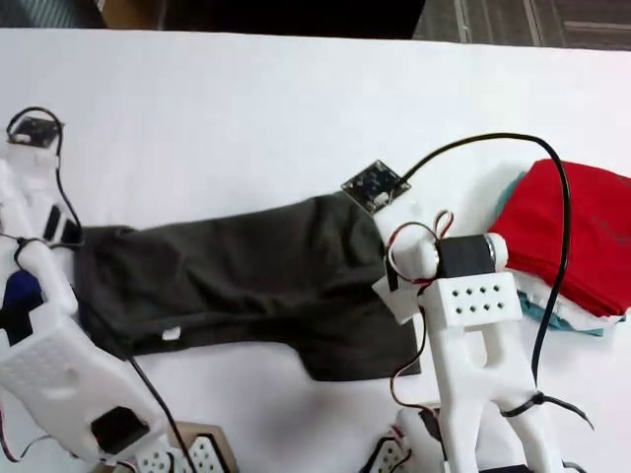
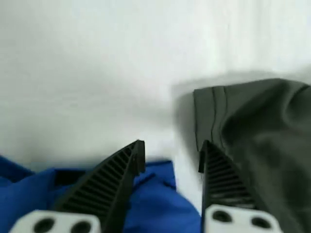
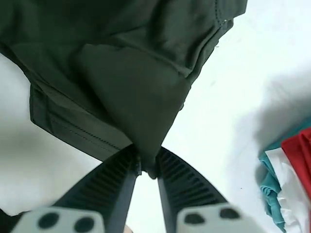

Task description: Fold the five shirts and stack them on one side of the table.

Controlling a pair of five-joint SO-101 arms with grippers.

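Note:
A dark olive shirt [image 1: 246, 281] lies spread across the middle of the table. My right gripper [image 3: 148, 167] is shut on a pinched fold of this dark shirt [image 3: 131, 92], at its right end near the stack. My left gripper [image 2: 170, 155] is open at the shirt's left end, with nothing between its fingers. It hovers over a blue shirt [image 2: 150, 204], and a hemmed corner of the dark shirt [image 2: 252, 131] lies just beside one finger. A bit of the blue shirt [image 1: 20, 291] peeks out under the left arm.
A stack of folded shirts sits at the table's right edge, with a red one [image 1: 577, 232] on top and white and teal layers [image 1: 567, 315] under it. The same stack [image 3: 286, 165] is close to my right gripper. The white table [image 1: 246, 108] stretches behind.

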